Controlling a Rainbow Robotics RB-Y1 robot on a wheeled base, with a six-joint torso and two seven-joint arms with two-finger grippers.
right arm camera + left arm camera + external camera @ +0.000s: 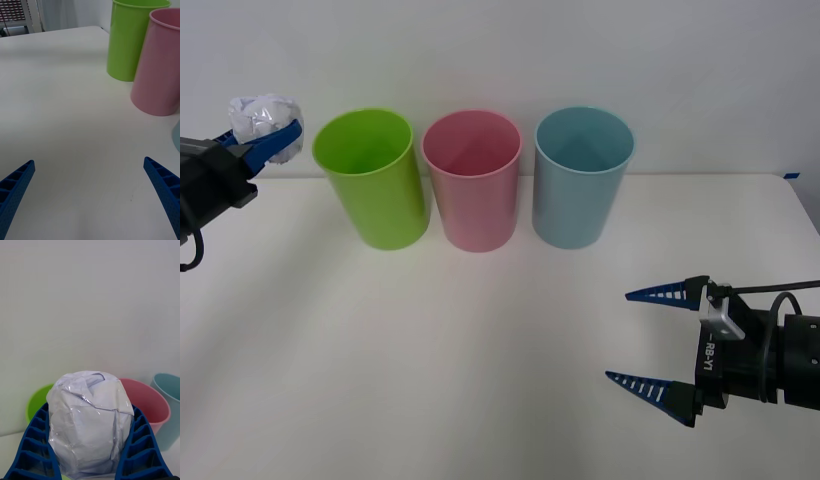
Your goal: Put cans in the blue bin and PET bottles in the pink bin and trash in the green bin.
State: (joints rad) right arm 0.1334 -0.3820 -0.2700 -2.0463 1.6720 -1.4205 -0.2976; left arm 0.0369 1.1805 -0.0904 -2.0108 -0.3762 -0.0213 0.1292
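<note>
Nearest the camera, the right gripper (648, 342) is being kept wide open and empty over the table's (430, 380) near right. At far left, the trash (265, 117) is being pinched by the left gripper (268, 140), raised beside the green bin (375, 185), presumably for dropping in. Its plastic-wrapped crumple is being revealed by the left wrist view; the pink bin (475, 190) and blue bin (582, 185) are standing rightward.

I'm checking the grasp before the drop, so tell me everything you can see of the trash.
The trash is a crumpled white ball, seemingly paper under glossy clear film, creased all over. It is clamped between the blue ribbed fingers of the left end effector, bulging above them. It is held in the air, off the table, to the left of the green bin and about level with its rim, not yet over the opening.
</note>
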